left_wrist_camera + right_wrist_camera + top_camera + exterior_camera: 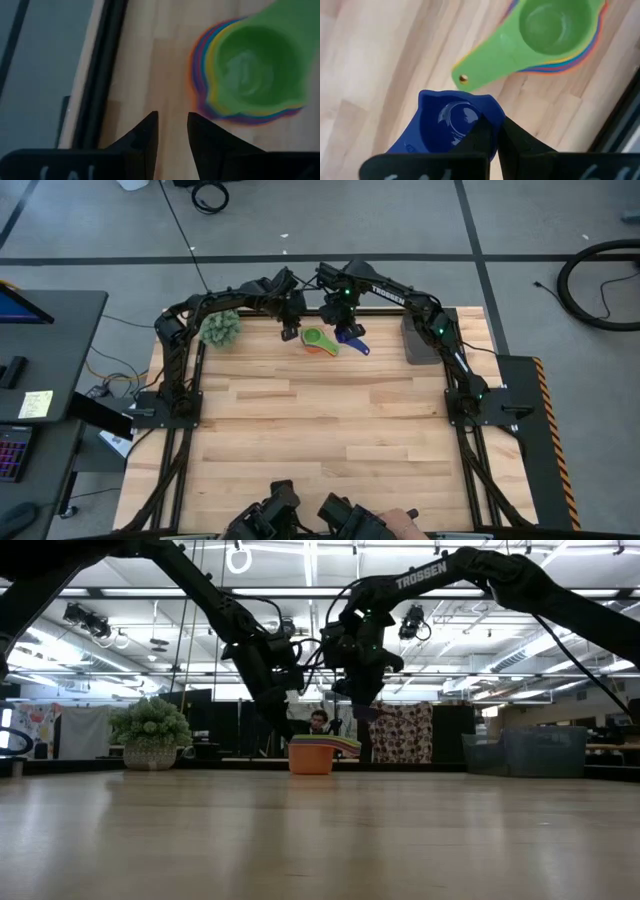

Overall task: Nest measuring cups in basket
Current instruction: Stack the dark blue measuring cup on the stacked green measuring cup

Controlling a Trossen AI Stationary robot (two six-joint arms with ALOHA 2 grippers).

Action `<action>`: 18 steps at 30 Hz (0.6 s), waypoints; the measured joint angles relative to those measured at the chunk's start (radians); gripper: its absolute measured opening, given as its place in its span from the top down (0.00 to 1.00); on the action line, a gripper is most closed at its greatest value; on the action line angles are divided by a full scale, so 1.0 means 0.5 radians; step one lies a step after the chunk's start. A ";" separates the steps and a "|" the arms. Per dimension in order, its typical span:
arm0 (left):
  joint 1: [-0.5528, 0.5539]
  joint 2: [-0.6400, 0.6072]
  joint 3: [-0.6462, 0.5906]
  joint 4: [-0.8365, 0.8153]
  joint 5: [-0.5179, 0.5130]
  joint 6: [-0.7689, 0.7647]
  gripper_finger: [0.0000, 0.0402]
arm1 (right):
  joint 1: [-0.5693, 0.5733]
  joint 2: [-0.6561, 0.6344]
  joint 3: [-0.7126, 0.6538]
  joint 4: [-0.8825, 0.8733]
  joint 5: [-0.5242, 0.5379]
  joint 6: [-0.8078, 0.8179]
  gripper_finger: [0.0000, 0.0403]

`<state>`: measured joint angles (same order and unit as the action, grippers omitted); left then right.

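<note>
the right end effector (492,131) pinches the rim of the dark blue cup (452,125) just beside the nested stack (319,341) at the bench's far edge. centre it over the green cup (551,24), handles aligned, then release. the left end effector (172,132) waits, fingers narrow and empty.

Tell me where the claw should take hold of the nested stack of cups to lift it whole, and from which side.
Grip the green cup's flat handle together with the handles stacked beneath it, coming from above. The handles jut sideways clear of the round bowls, giving thin parallel faces. The right claw already pinches the dark blue cup by its rim.
</note>
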<state>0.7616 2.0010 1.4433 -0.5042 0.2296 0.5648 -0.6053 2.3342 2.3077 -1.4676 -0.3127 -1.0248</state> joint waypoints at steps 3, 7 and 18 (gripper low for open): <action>0.002 0.025 0.001 0.012 -0.023 0.066 0.73 | 0.000 -0.001 -0.001 0.000 -0.038 0.002 0.96; -0.006 0.088 0.000 0.024 -0.024 0.082 0.73 | 0.002 -0.040 -0.001 -0.016 -0.059 -0.008 0.96; -0.096 0.140 0.004 0.069 0.069 0.115 0.73 | -0.027 -0.099 -0.005 -0.032 -0.113 -0.005 0.96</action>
<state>0.7136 2.0708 1.4452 -0.4694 0.2644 0.6224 -0.6188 2.2848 2.3054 -1.4836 -0.3693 -1.0275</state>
